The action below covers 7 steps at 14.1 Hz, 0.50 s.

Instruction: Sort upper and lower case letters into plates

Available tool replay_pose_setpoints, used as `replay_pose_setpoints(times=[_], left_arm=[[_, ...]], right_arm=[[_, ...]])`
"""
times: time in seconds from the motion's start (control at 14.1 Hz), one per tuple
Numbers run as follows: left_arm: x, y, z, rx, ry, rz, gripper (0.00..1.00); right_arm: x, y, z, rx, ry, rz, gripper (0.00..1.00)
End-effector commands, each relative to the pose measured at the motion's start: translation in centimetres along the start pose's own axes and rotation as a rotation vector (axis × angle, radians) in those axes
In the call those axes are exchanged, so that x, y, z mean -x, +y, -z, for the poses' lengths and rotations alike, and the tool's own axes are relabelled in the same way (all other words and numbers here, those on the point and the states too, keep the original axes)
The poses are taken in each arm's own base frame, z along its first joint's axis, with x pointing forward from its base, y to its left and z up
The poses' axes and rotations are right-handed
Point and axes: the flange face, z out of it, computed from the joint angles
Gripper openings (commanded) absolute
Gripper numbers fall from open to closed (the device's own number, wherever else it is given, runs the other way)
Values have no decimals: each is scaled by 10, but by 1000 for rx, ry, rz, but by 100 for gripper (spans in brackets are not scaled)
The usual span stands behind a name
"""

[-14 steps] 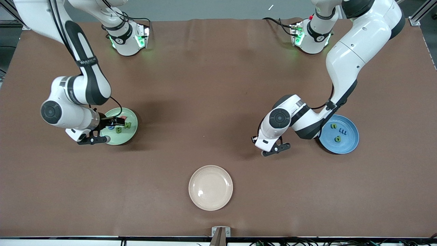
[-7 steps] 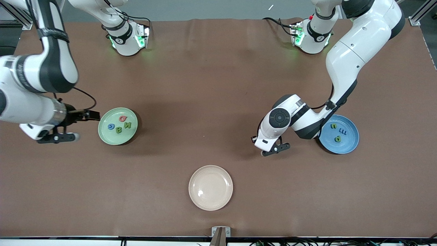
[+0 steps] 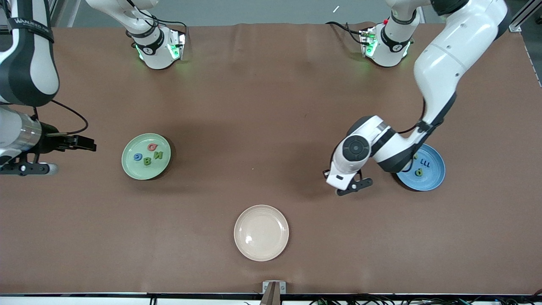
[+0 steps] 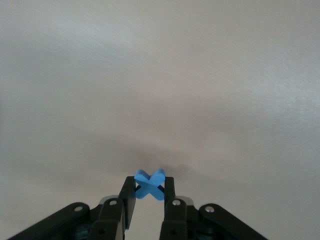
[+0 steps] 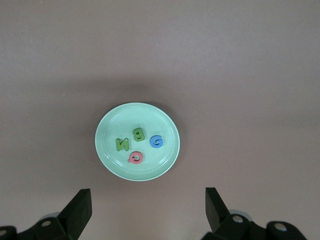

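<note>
My left gripper (image 4: 150, 186) is shut on a small blue x (image 4: 149, 183), held up over bare table beside the bright blue plate (image 3: 432, 180). That plate holds a green n (image 3: 416, 157), a blue m (image 3: 424, 164) and a green p (image 3: 418, 172). The pale green plate (image 3: 129, 166) carries a pink Q (image 3: 151, 147), blue G (image 3: 137, 157), green B (image 3: 147, 161) and green N (image 3: 158, 155). My right gripper (image 5: 147, 195) hangs open and empty, high above the table just off the green plate (image 5: 106, 150), at the right arm's end.
A cream-white plate (image 3: 243, 220) with nothing in it sits near the front edge of the table, midway between the two arms. Both arm bases stand along the edge farthest from the front camera.
The right arm pulled back from over the green plate toward its end of the table. The left hand shifted a little toward the blue plate.
</note>
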Motion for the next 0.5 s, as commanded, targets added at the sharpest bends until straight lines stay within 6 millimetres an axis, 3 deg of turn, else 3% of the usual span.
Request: replay_pose_setpoints(times=[0.0,0.21,0.43], left_arm=[[1,-62,26,-17,-26,-80,13],[-3,-141,20,-39,-21,-166,13],[-9,-211,-4,-34,10,-225,13]], right_arm=[[9,2,18,31,26,0,100],[9,3,20,38,35,1,100],[8,3,21,50,40,3,100]])
